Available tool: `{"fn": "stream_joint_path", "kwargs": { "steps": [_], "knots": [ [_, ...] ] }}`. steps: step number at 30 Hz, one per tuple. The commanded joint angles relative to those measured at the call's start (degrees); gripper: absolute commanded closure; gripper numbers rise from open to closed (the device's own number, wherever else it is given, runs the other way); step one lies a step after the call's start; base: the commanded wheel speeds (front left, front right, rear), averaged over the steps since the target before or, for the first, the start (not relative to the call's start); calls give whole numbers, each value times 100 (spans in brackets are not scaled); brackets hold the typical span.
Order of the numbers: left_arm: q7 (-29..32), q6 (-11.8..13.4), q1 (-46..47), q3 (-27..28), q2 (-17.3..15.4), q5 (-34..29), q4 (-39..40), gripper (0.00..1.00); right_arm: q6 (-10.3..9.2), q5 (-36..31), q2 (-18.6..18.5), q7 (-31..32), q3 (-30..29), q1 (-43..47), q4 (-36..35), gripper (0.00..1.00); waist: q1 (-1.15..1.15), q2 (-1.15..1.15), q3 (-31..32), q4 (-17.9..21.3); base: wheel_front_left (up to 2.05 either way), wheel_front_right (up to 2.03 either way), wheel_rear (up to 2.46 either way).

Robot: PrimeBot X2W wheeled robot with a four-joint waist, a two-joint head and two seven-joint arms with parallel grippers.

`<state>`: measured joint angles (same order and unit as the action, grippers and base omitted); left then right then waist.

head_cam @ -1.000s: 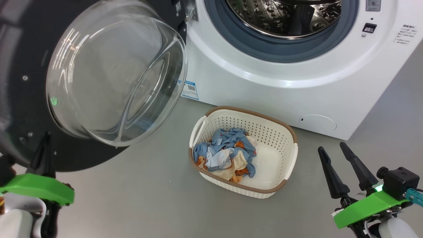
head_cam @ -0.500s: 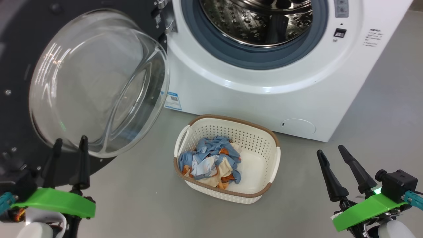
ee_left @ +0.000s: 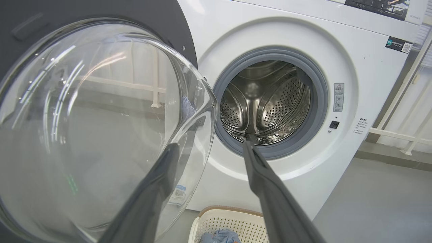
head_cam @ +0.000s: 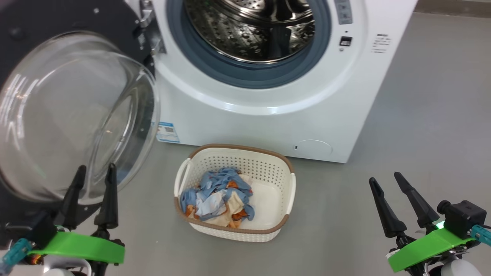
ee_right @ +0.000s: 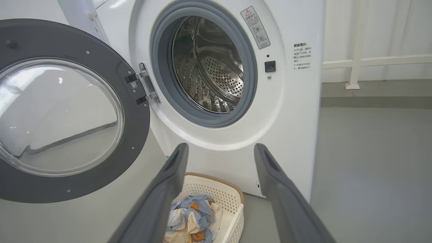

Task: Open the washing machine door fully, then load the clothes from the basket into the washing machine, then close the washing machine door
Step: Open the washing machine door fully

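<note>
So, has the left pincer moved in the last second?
Yes, the left pincer went rightwards across the washing machine door, from black rim to glass bowl.

1. Head camera: the view shifted. The big white front-loading washing machine (head_cam: 264, 122), the small cream-white perforated plastic basket with brown rim (head_cam: 238, 147) and the round glossy black door (head_cam: 23, 23) with its bulging clear glass window (head_cam: 73, 115) all sat further left in the picture than a second before. More of the perforated steel drum (head_cam: 249, 30) was showing. This was camera motion, not theirs.
2. The left gripper (head_cam: 96, 167), two long dark fingers: formerly one finger showed at the lower-left edge, against the door's black rim. Both fingers came into the picture, tips over the window's lower edge.
</note>
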<state>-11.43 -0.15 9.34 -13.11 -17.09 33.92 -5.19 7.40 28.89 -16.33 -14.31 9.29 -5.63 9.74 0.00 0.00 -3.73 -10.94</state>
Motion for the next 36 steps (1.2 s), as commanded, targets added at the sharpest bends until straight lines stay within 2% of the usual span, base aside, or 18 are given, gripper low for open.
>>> {"fn": "stream_joint_path", "kwargs": {
  "steps": [1, 16, 24, 36],
  "knots": [
    [-95, 67, 92, 187, -89, -83, 185, 0, 9, -1, -116, -69, 102, -74, -174, 0, 0, 0, 0, 264, 0, 0, 0],
    [-344, 46, -150, 240, 160, -477, 102, 0, 9, -66, -218, -69, 125, -176, -207, 0, 0, 0, 10, 961, 0, 0, 0],
    [-355, -4, -343, 555, 440, -713, 158, 0, 9, -129, -213, -69, 33, -209, -231, 0, 0, 0, -9, 1201, 0, 0, 0],
    [-356, -301, -634, 1104, 819, -1247, 26, 0, 9, -206, -233, -69, -67, -205, -283, 0, 0, 0, -22, 1403, 0, 0, 0]
  ]
}}
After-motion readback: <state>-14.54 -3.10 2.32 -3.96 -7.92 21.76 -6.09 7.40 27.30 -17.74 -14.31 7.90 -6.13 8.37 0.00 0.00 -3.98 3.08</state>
